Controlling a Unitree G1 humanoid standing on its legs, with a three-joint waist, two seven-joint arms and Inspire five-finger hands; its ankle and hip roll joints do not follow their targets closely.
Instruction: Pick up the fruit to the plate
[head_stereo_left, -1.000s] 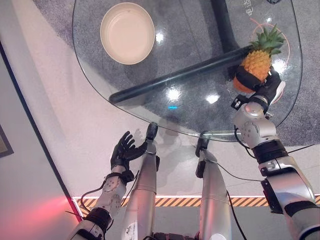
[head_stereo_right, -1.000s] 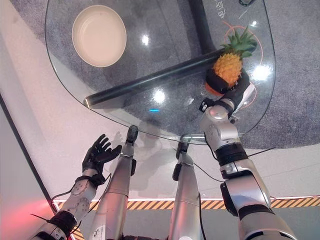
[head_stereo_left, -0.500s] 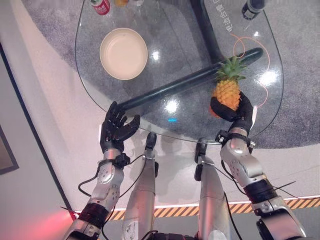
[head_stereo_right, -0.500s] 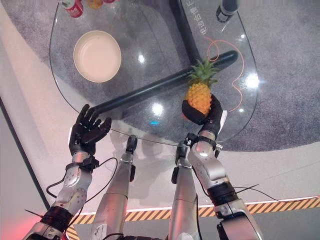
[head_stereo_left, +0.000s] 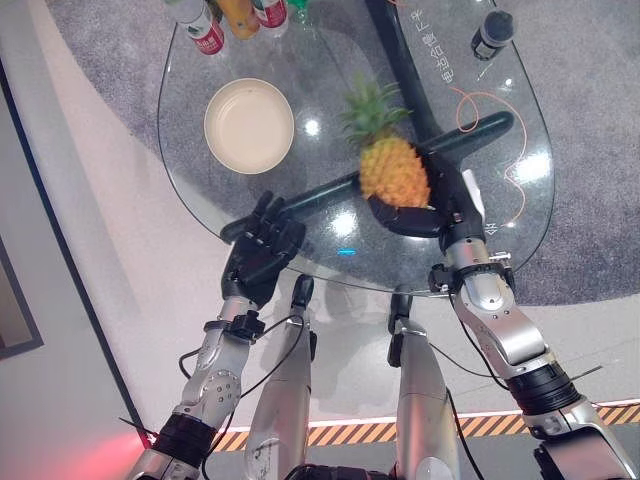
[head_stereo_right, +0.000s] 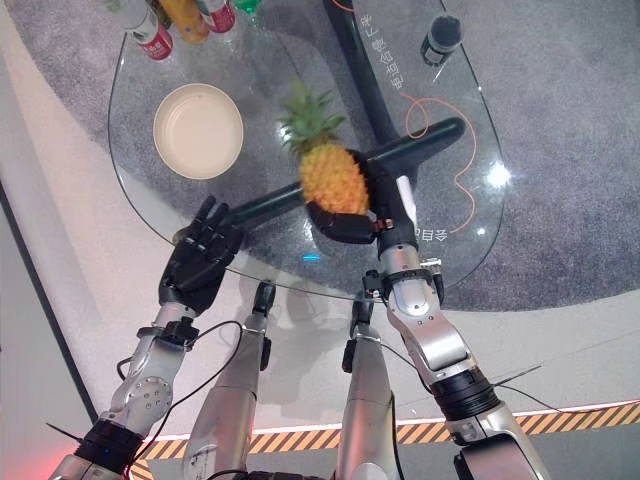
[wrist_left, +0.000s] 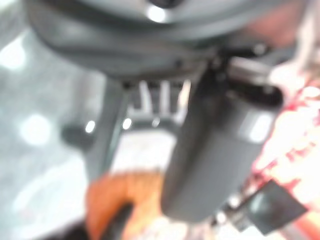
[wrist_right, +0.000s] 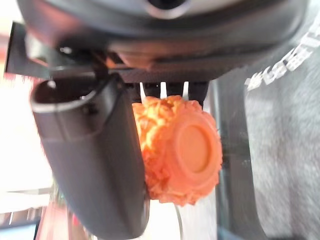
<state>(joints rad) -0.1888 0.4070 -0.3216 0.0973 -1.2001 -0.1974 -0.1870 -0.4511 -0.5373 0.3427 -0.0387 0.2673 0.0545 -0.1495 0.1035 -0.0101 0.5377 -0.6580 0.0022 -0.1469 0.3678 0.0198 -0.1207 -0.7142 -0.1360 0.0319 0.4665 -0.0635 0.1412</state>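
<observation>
The glass table (head_stereo_left: 200, 180) sits wider in the head views than it did a second ago, with bottles (head_stereo_left: 235, 18) at its far edge now in sight, so the camera itself has shifted; even allowing for that, the pineapple (head_stereo_left: 392, 168) has clearly travelled. A second ago it stood near the table's right edge with the right hand (head_stereo_left: 440, 205) closing on it; now it hangs above the middle of the table, crown pointing away from the robot, the hand's fingers and thumb curled round its lower body. The right wrist view confirms the clasp, showing the fruit's flat orange base past the dark thumb. That puts the carry roughly halfway, by my reading: the cream plate (head_stereo_left: 249, 125) lies empty, well apart to the left and further back, and the fruit has yet to cross to it and be lowered. The left hand (head_stereo_left: 258, 255) has risen from beside the robot to the table's near edge, fingers spread and holding nothing. White characters are printed on the glass towards the right side, too small to read; the bottle labels are likewise illegible.
</observation>
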